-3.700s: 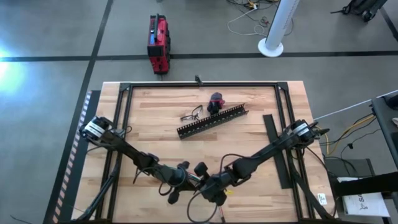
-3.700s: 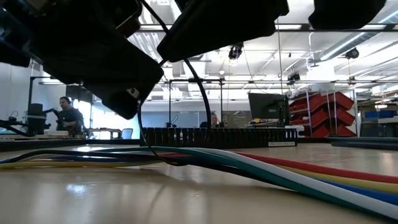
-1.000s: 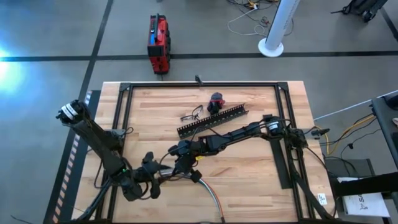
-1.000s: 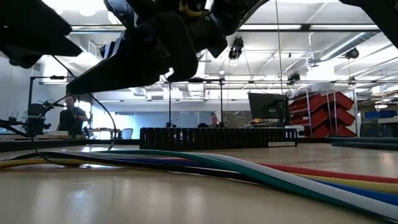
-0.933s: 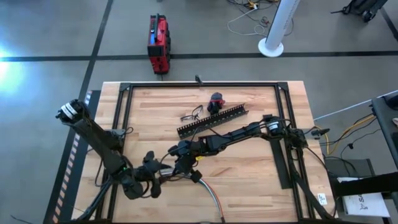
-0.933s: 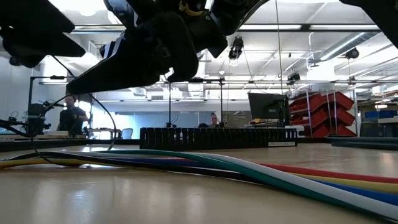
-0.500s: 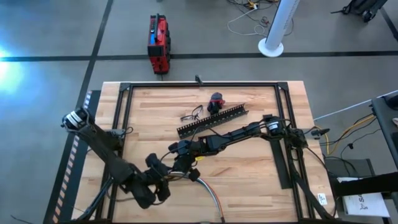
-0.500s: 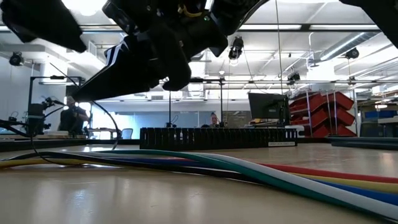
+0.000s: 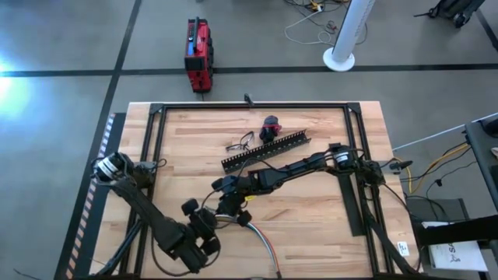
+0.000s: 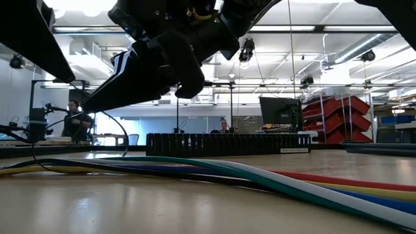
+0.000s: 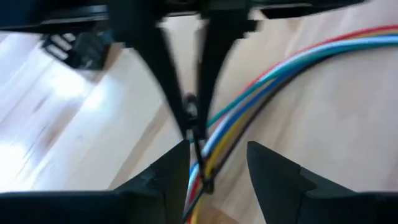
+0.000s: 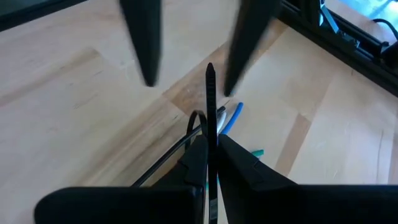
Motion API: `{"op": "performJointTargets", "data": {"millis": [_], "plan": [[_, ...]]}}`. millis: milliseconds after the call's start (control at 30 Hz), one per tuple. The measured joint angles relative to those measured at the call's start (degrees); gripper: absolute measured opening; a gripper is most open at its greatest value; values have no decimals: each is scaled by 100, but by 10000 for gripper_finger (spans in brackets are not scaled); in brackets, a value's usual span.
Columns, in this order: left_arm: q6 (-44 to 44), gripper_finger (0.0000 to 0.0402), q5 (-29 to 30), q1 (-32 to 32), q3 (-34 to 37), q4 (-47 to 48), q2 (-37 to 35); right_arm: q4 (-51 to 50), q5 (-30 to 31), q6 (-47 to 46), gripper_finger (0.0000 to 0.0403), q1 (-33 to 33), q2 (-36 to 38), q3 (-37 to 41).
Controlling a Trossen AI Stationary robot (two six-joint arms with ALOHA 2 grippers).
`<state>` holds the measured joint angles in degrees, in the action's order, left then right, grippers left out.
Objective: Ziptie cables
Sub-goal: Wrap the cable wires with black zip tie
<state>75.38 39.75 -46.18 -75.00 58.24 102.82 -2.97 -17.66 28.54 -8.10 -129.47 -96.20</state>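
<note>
Wooden butcher-block table (image 9: 311, 225) stands in the lower middle of the overhead view, ringed by a black metal frame. At the near edge, left of centre, the left gripper (image 9: 204, 230) sits low over the cables (image 9: 264, 247). In the left wrist view its fingers (image 11: 166, 180) stand apart with a gap between them, holding nothing, and the cables (image 11: 273, 78) pass through that gap.

The cables are a loose bundle of green, white, blue, yellow and red wires lying flat on the wood. Their long axis runs from the near edge, just right of centre, diagonally away and to the left, towards both grippers. In the low view they sweep across the tabletop (image 10: 273, 177) from left to near right.

Just beyond the left gripper, the right gripper (image 9: 226, 185) reaches in from the right side of the table. Its fingers (image 12: 193, 163) are pinched shut on the ziptie (image 12: 211, 109), a thin black strip that sticks straight out past the fingertips, over the ends of the cables.

Farther back lies a long black slotted duct (image 9: 266, 151), angled from near left to far right. A flat black strip (image 9: 347, 190) lies along the right side. No writing on anything can be read.
</note>
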Motion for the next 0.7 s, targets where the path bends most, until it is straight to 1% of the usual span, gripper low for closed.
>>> {"op": "performJointTargets", "data": {"millis": [200, 400, 567, 700], "plan": [[194, 149, 122, 16, 39, 96, -73, 6, -16, 75, 9, 2, 0, 0], [264, 133, 367, 96, 234, -223, -73, 15, -29, 153, 9, 2, 0, 0], [374, 114, 102, 240, 516, -396, -75, 18, -29, 177, 9, 9, 0, 0], [330, 99, 17, 260, 608, -397, -75, 17, -26, 176, 9, 4, 0, 0]]}}
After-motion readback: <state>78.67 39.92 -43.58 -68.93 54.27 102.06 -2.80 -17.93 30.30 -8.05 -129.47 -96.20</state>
